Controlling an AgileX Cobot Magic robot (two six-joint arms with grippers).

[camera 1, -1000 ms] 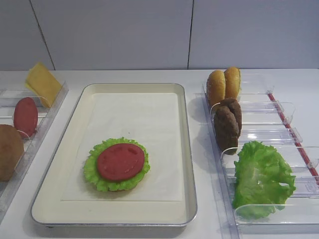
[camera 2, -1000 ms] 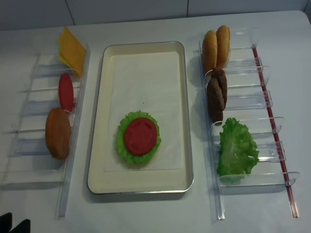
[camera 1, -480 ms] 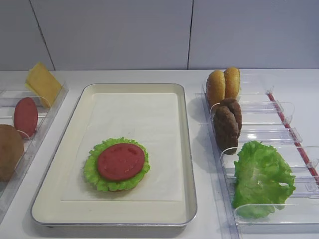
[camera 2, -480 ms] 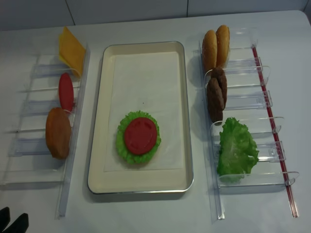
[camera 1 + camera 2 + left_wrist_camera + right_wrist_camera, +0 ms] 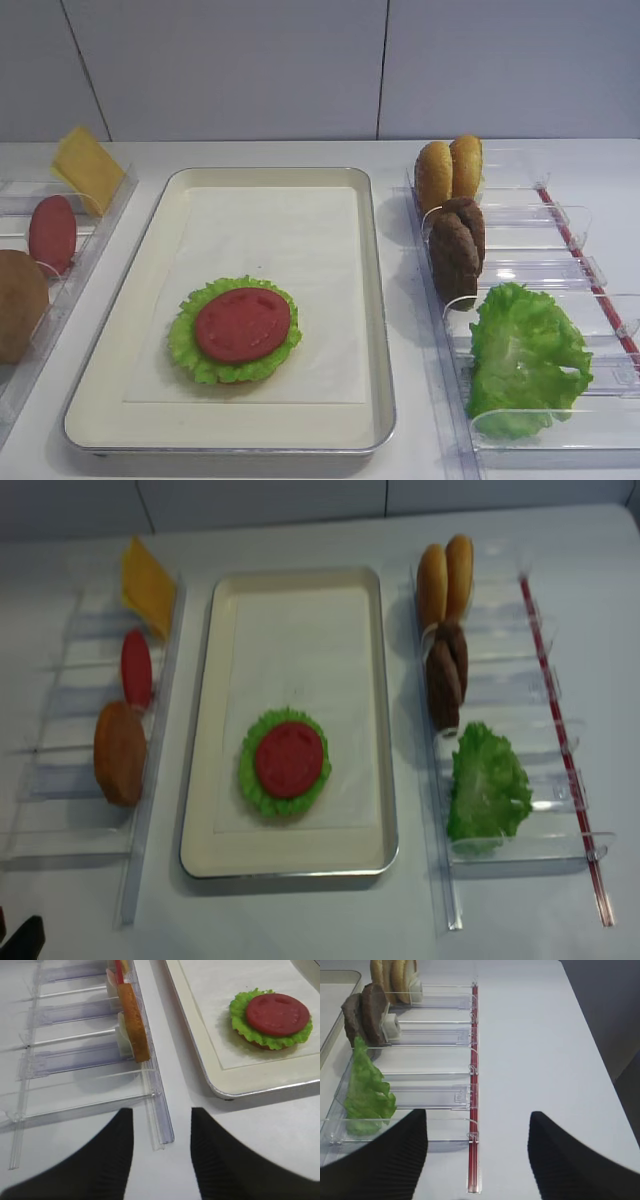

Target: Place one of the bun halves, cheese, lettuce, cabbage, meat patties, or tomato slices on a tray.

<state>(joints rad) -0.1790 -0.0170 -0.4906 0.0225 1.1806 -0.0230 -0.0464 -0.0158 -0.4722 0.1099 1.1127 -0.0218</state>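
Note:
The silvery tray [image 5: 375,330] holds a lettuce leaf [image 5: 185,345] with a tomato slice [image 5: 242,324] on top, and a brown bun edge shows beneath them [image 5: 260,1045]. The left rack carries cheese [image 5: 86,167], a tomato slice [image 5: 52,234] and a bun half [image 5: 18,305]. The right rack carries two bun halves [image 5: 449,172], two meat patties [image 5: 457,248] and lettuce [image 5: 525,360]. No cabbage is in view. My left gripper [image 5: 162,1112] is open and empty over the near end of the left rack. My right gripper [image 5: 477,1115] is open and empty over the right rack's near end.
Clear plastic racks [image 5: 60,780] [image 5: 520,690] flank the tray, the right one edged by a red strip [image 5: 474,1060]. The table's right edge [image 5: 600,1050] drops to a dark floor. A white wall [image 5: 380,70] stands behind.
The left gripper's tips shifted slightly at the bottom left corner of the overhead view. The food has not moved.

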